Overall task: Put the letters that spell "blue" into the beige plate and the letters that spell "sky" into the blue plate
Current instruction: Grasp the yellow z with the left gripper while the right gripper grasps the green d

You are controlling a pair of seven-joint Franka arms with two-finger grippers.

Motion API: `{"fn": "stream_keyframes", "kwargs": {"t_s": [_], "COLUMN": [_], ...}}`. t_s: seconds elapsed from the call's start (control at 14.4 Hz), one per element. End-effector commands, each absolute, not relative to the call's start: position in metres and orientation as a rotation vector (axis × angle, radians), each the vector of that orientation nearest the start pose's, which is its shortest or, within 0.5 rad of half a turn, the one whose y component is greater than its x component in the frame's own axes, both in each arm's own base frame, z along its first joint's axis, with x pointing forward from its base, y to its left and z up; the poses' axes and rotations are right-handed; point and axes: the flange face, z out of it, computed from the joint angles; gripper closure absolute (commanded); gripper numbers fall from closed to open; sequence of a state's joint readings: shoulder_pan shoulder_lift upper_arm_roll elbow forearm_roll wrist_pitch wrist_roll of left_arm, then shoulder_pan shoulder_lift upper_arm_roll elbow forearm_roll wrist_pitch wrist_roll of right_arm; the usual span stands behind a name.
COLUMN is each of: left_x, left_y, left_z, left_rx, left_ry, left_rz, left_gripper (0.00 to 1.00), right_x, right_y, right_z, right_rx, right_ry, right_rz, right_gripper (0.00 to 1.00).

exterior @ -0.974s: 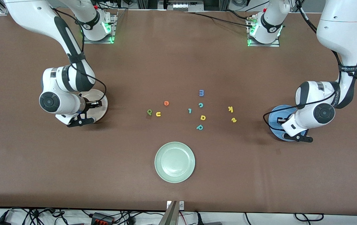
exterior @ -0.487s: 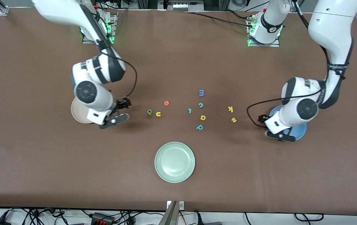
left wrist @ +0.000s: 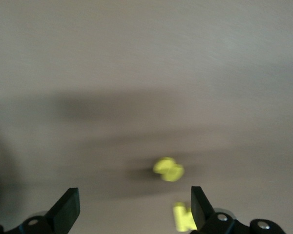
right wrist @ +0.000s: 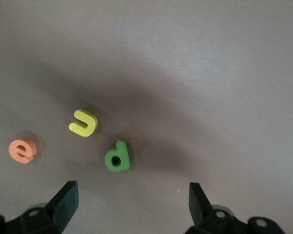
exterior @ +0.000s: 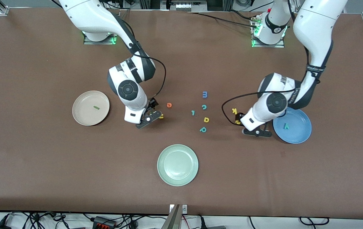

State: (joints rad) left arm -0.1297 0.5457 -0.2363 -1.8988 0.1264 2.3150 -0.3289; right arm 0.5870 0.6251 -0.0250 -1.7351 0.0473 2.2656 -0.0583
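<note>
Clock reference: I read hours off the front view, centred on the scattered letters.
Just changed: a second ago each claw hung over its plate; now both have swung in toward the letters, leaving one piece behind each.
Beige plate (exterior: pixel 83 118): at 9 o'clock, holding the thin green bar (exterior: pixel 96 107).
Blue plate (exterior: pixel 297 140): at 3 o'clock, holding the teal y (exterior: pixel 285 126).
Right gripper (exterior: pixel 153 111): fingers spread and empty, over the green b (right wrist: pixel 117 156), with the yellow u (right wrist: pixel 83 122) and orange e (exterior: pixel 169 105) just beside it.
Left gripper (exterior: pixel 248 124): fingers apart and empty, over the yellow s (left wrist: pixel 168 169), with the yellow k (exterior: pixel 234 111) close by.
Meaning: I judge one letter of each word delivered; three remain for "blue", two for "sky".
Leave alone: the pale green plate (exterior: pixel 177 165) at 6 o'clock.
Next, my guess: b for the right claw, s for the left.
</note>
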Motion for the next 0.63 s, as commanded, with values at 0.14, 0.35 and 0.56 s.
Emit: {"fn": "stream_keyframes", "kwargs": {"t_s": [0.14, 0.35, 0.56], "left_x": [0.572, 0.572, 0.577], "left_y": [-0.239, -0.238, -0.231], "left_z": [0.189, 0.184, 0.179], "left_rx": [-3.094, -3.078, -3.079], "left_ry": [0.129, 0.164, 0.158], "left_rz": [0.124, 0.108, 0.089], "left_gripper": [0.03, 0.20, 0.40], "right_x": [0.559, 0.554, 0.554], "right_y": [0.358, 0.369, 0.370], "right_z": [0.190, 0.183, 0.179], "right_rx": [-2.975, -2.962, -2.966], "right_ry": [-0.974, -0.992, -0.978], "right_rz": [0.145, 0.155, 0.161], "right_gripper": [0.19, 0.43, 0.43]}}
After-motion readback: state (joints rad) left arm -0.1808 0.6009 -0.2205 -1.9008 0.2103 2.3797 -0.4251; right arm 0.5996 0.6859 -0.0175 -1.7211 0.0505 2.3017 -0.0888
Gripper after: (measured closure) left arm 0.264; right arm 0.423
